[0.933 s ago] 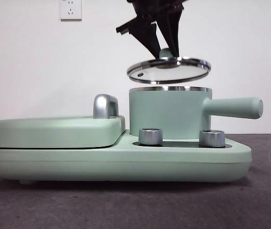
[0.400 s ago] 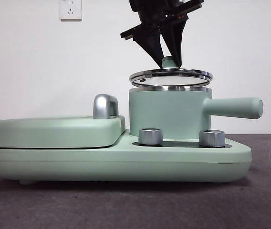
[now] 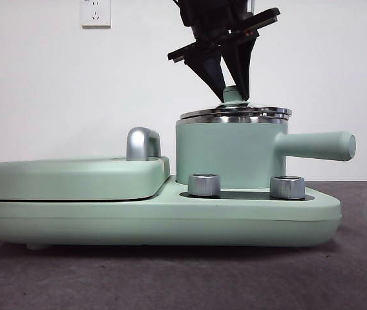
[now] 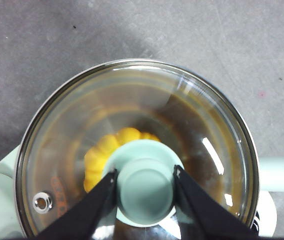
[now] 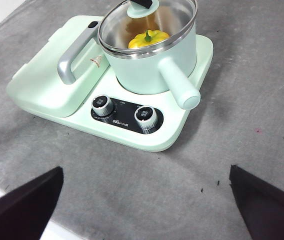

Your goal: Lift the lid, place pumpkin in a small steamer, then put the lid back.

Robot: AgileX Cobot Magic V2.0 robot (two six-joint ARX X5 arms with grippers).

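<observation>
The lid [image 3: 235,113] rests level on the steel rim of the small steamer [image 3: 229,155]. My left gripper [image 3: 231,95] comes down from above and is shut on the lid's mint-green knob [image 4: 146,187]. Through the lid's clear glass [image 4: 192,120] in the left wrist view the yellow pumpkin [image 4: 102,155] lies inside the pot. The right wrist view shows the same pumpkin [image 5: 148,39] with its green stem inside the steamer [image 5: 147,70]. My right gripper [image 5: 146,174] is open and empty, high above the table in front of the cooker.
The steamer stands on a mint-green cooker base [image 3: 170,219] with two steel dials [image 3: 203,184] at the front. The flat griddle cover [image 3: 73,177] with a steel handle [image 3: 141,143] lies to its left. The steamer's long handle [image 3: 316,146] points right.
My left gripper has lowered the lid from a tilted hover above the pot down onto the steamer's rim, where it now sits level.
</observation>
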